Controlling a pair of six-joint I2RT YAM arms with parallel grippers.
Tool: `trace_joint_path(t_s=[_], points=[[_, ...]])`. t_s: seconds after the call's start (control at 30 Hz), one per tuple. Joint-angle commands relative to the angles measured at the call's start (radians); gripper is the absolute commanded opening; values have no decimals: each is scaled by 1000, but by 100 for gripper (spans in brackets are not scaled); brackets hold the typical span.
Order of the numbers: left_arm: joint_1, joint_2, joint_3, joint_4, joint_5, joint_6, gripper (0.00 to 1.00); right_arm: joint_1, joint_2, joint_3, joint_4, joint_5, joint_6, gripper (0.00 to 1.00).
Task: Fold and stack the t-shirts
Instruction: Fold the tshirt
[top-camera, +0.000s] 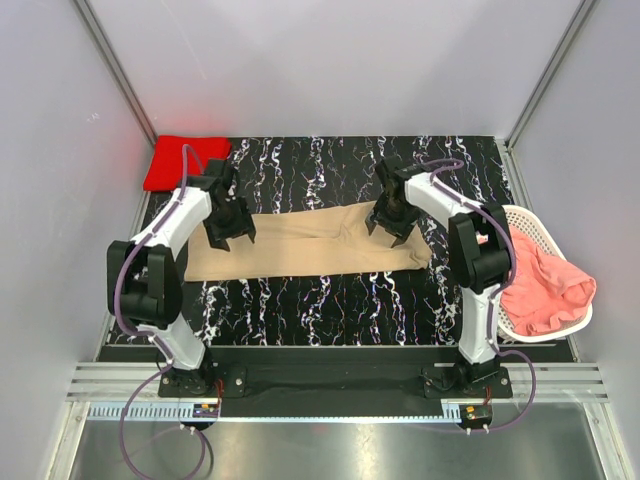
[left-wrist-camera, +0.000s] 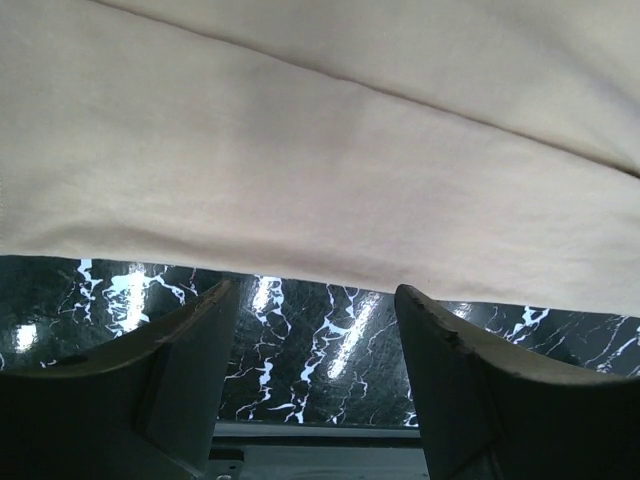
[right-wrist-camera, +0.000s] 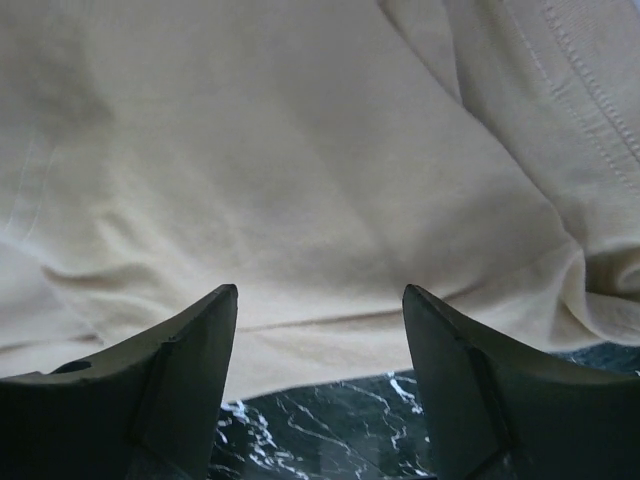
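Note:
A tan t-shirt (top-camera: 310, 250) lies folded into a long band across the middle of the black marble table (top-camera: 330, 300). My left gripper (top-camera: 228, 235) is open over the band's left part, well above the cloth (left-wrist-camera: 320, 150); its jaws stand apart with bare table between them. My right gripper (top-camera: 392, 228) is open over the band's right part, its fingers (right-wrist-camera: 190, 350) apart above the tan cloth (right-wrist-camera: 300, 180). A red t-shirt (top-camera: 183, 160) lies folded at the back left corner. A salmon-pink t-shirt (top-camera: 545, 285) sits crumpled in the basket at the right.
A white lattice basket (top-camera: 528, 225) stands at the table's right edge, beside the right arm. Grey walls close in the left, back and right. The arm bases stand on a rail at the near edge.

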Motion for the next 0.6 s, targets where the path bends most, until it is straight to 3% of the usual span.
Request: trace_joint_path(t_s=[0.0, 0.1, 0.23, 0.3, 0.47, 0.57], points=[[-17, -62, 18, -8, -67, 14, 70, 0, 62, 22, 21, 72, 156, 75], [-29, -99, -4, -20, -85, 26, 70, -10, 143, 86, 18, 166, 118, 76], [-35, -157, -39, -37, -113, 43, 71, -55, 277, 296, -34, 232, 4, 76], [-37, -178, -54, -42, -130, 55, 72, -72, 350, 379, -28, 272, -107, 77], [-46, -221, -59, -48, -135, 75, 78, -72, 524, 805, -8, 276, -481, 77], [-53, -204, -38, -48, -136, 79, 80, -76, 506, 866, 8, 327, -528, 79]])
